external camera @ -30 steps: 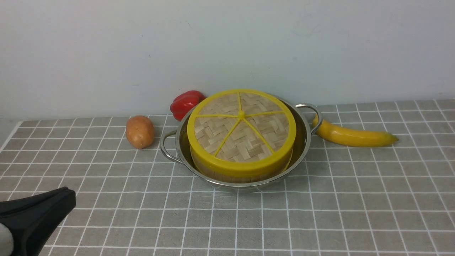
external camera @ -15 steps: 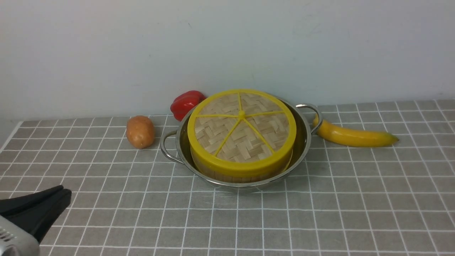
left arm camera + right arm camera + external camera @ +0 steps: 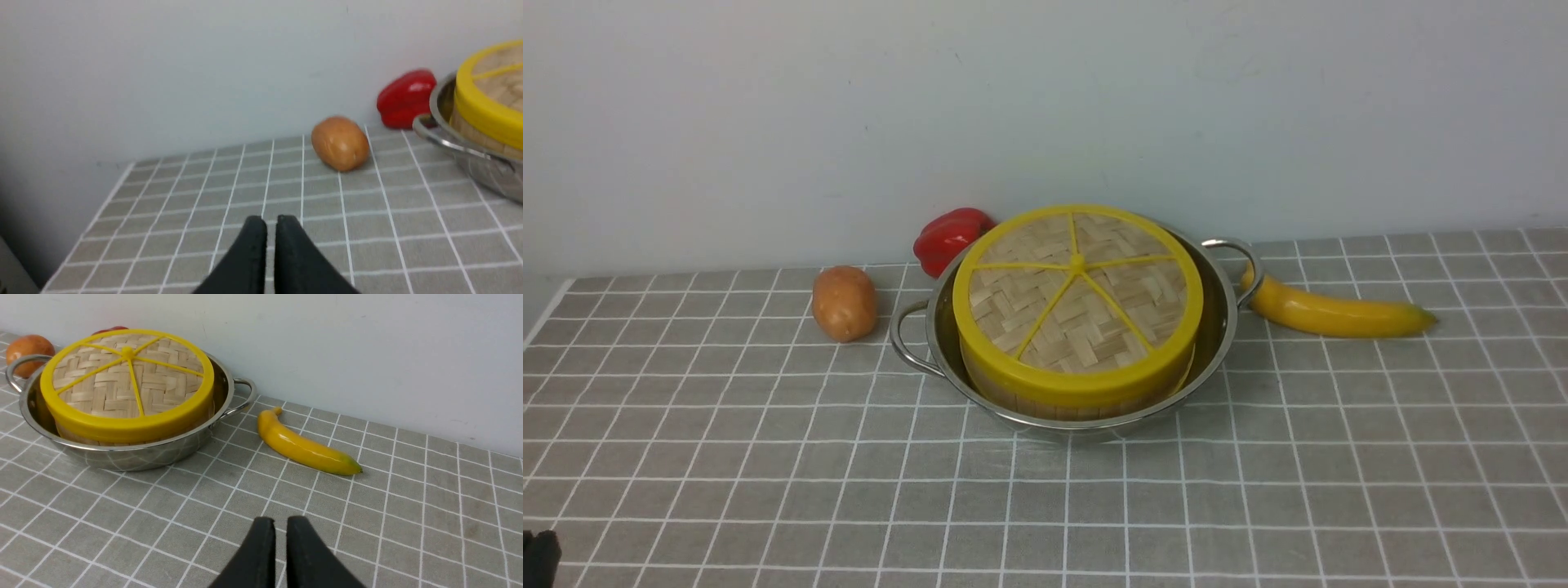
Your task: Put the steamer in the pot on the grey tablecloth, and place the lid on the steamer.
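Observation:
The steel pot [image 3: 1218, 327] stands on the grey tablecloth [image 3: 1258, 490] near the back wall. Inside it sits the steamer [image 3: 1045, 406]; only its low wooden wall shows. The woven lid [image 3: 1078, 298] with yellow rim and spokes lies flat on top of the steamer. My left gripper [image 3: 271, 222] hovers over the cloth well to the left of the pot, fingers a narrow slit apart and empty; just a black tip [image 3: 539, 555] of it shows in the front view. My right gripper [image 3: 280, 522] is over the cloth right of the pot, also slightly open and empty.
A potato [image 3: 845, 302] lies left of the pot and a red pepper [image 3: 949, 235] behind it by the wall. A banana [image 3: 1331, 312] lies right of the pot, close to its handle. The cloth's left edge [image 3: 110, 192] is near the left gripper.
The left gripper has drawn back toward the near left corner, almost out of the front view, and its fingertips have parted a little. Pot, steamer and lid have not moved.

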